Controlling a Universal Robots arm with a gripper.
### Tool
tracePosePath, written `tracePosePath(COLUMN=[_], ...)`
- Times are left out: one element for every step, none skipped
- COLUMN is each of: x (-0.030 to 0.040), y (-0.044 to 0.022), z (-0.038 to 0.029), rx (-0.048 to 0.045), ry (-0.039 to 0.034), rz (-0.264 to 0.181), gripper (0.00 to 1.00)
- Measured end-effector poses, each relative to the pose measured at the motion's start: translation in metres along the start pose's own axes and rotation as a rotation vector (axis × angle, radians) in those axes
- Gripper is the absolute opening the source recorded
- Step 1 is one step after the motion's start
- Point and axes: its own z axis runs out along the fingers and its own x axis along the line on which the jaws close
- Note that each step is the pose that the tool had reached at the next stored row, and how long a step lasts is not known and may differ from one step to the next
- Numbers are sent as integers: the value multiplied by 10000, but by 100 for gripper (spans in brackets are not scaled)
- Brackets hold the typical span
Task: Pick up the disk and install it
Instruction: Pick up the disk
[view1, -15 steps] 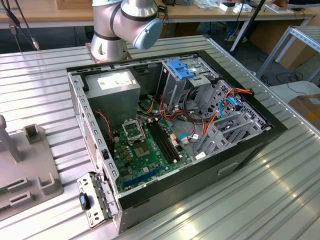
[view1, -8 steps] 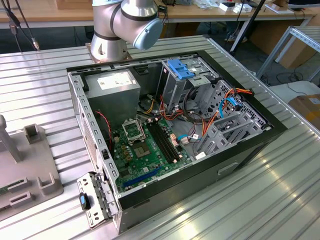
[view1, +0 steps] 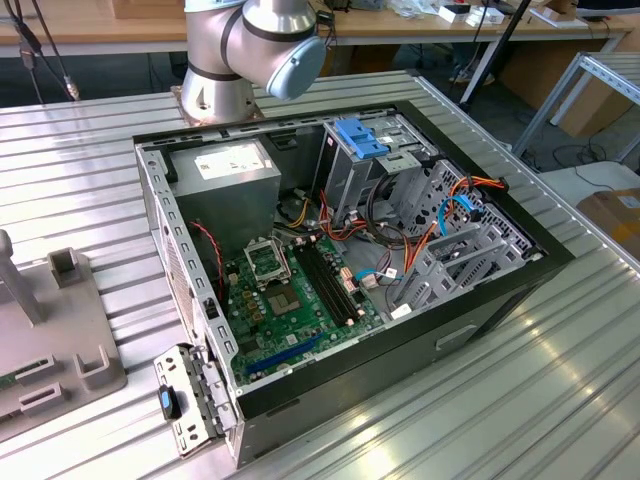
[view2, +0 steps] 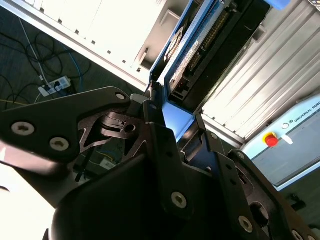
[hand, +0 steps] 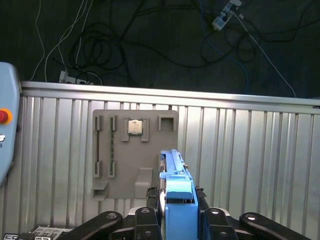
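- The gripper is clamping its jaws shut on the disk, with a black finger pressing on each side of the blue carrier end.
- In the second wrist view the gripper is squeezing that same blue end. The disk is sticking out from the fingers edge-on, showing its circuit side.
- The disk is hanging clear of the table, and in the first wrist view its far end is crossing the edge of the grey plate.
- The plate is lying flat on the ribbed table, and a chip is sitting in one of its recesses.
- A pendant with a red button is lying on the table, well apart from the plate.
- In the exterior view the open case is standing near the plate, on the exterior view's right of it.
- A blue-topped cage is sitting inside the case.
- The arm is rising behind the case, farther from the plate.
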Motion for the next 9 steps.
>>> tracePosePath(x=[0, 1, 1, 2, 3, 3, 4, 4, 4], y=[-7, -14, -24, -33, -40, -48, -56, -61, -70], z=[0, 0, 0, 0, 0, 0, 0, 0, 0], rx=[-1, 0, 0, 0, -1, 1, 0, 0, 0], ry=[0, 0, 0, 0, 0, 0, 0, 0, 0], rz=[0, 0, 0, 0, 0, 0, 0, 0, 0], gripper=[37, 37, 37, 37, 37, 37, 37, 37, 37])
